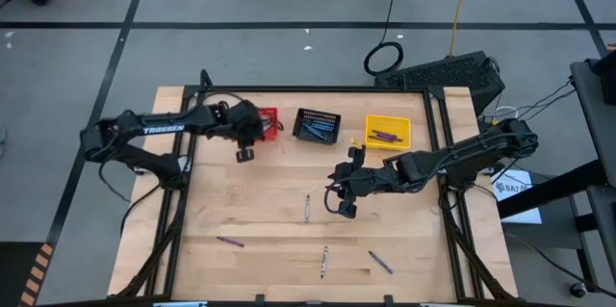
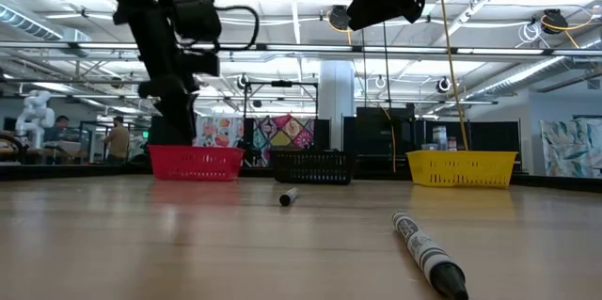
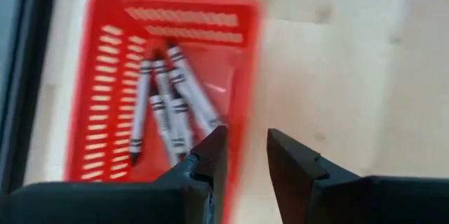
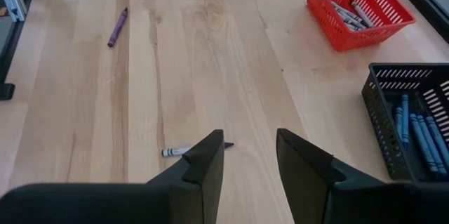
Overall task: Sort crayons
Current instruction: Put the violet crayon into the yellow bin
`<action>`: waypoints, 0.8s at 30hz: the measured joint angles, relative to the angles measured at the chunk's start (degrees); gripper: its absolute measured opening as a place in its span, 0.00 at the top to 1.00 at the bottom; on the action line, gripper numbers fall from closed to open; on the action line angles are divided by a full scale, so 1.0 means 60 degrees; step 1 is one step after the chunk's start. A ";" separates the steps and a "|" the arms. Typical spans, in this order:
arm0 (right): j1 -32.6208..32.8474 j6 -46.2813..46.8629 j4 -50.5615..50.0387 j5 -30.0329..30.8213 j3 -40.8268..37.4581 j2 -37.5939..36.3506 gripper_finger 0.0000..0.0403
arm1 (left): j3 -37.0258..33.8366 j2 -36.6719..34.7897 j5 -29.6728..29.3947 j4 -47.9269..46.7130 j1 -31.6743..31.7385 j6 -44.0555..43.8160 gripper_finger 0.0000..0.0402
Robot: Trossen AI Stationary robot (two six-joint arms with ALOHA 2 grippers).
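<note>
Four crayons lie flat on the wooden table: a grey one [image 1: 307,208] at mid-table, a grey one [image 1: 324,262] and a blue one [image 1: 381,262] near the front edge, and a purple one [image 1: 230,242] at front left. My right gripper [image 4: 249,154] is open and empty in the air, just right of the mid-table grey crayon [image 4: 189,150]. My left gripper [image 3: 245,155] is open and empty, above the table beside the red basket [image 3: 105,76], which holds several grey crayons [image 3: 168,104].
Along the far side stand the red basket [image 1: 269,115], a black basket [image 1: 317,126] with blue crayons and a yellow basket [image 1: 388,132] with purple crayons. A dark frame runs along the table's side edges. People stand far back in the room.
</note>
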 joint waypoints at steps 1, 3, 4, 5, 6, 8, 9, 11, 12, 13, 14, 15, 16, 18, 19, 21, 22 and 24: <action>-0.0004 0.0000 0.0001 0.0000 0.0000 0.0000 0.71 | 0.0008 -0.0153 0.0017 -0.0191 -0.0187 -0.0136 0.76; -0.0015 -0.0010 0.0002 0.0002 0.0000 0.0000 0.71 | 0.0127 -0.0416 0.0049 -0.0754 -0.0569 -0.0420 0.76; -0.0027 -0.0033 0.0001 0.0000 0.0000 0.0000 0.71 | 0.0202 -0.0538 0.0049 -0.1058 -0.0777 -0.0579 0.76; -0.0030 -0.0037 0.0001 0.0005 0.0003 0.0000 0.71 | 0.0285 -0.0659 0.0052 -0.1384 -0.0989 -0.0675 0.76; -0.0052 -0.0040 0.0003 0.0015 0.0004 0.0000 0.71 | 0.0354 -0.0780 0.0057 -0.1680 -0.1207 -0.0826 0.76; -0.0076 -0.0040 -0.0003 0.0018 0.0004 0.0000 0.71 | 0.0446 -0.0999 0.0111 -0.2080 -0.1642 -0.1030 0.76; -0.0103 -0.0040 -0.0003 0.0018 0.0004 0.0000 0.71 | 0.0452 -0.1111 0.0136 -0.2199 -0.1848 -0.1100 0.76; -0.0137 -0.0040 -0.0007 0.0022 0.0004 0.0000 0.71 | 0.0452 -0.1244 0.0368 -0.2419 -0.2226 -0.1127 0.76; -0.0156 -0.0040 -0.0007 0.0023 0.0004 0.0000 0.71 | 0.0452 -0.1285 0.0560 -0.2542 -0.2385 -0.1134 0.76; -0.0175 -0.0040 -0.0007 0.0025 0.0004 0.0000 0.71 | 0.0452 -0.1298 0.0802 -0.2703 -0.2556 -0.1148 0.76; -0.0182 -0.0028 -0.0007 0.0026 0.0004 0.0000 0.71 | 0.0452 -0.1304 0.1014 -0.2809 -0.2728 -0.1253 0.76; -0.0182 -0.0011 -0.0007 0.0029 0.0004 0.0000 0.71 | 0.0452 -0.1299 0.1199 -0.2872 -0.2919 -0.1406 0.76; -0.0182 -0.0011 -0.0007 0.0026 0.0004 0.0000 0.71 | 0.0452 -0.1298 0.1322 -0.2913 -0.3115 -0.1596 0.76; -0.0182 -0.0008 -0.0007 0.0022 0.0004 0.0000 0.71 | 0.0452 -0.1298 0.1378 -0.2947 -0.3558 -0.1886 0.76; -0.0182 0.0008 -0.0007 0.0022 0.0004 0.0000 0.71 | 0.0452 -0.1298 0.1378 -0.2940 -0.3779 -0.2032 0.76; -0.0182 0.0103 -0.0007 0.0018 0.0004 0.0000 0.71 | 0.0452 -0.1298 0.1378 -0.2940 -0.4223 -0.2243 0.76; -0.0182 0.0173 -0.0007 0.0018 0.0004 0.0000 0.71 | 0.0452 -0.1298 0.1375 -0.2937 -0.4446 -0.2405 0.76; -0.0182 0.0272 -0.0007 0.0016 0.0004 0.0000 0.71 | 0.0452 -0.1294 0.1375 -0.2937 -0.4899 -0.2800 0.76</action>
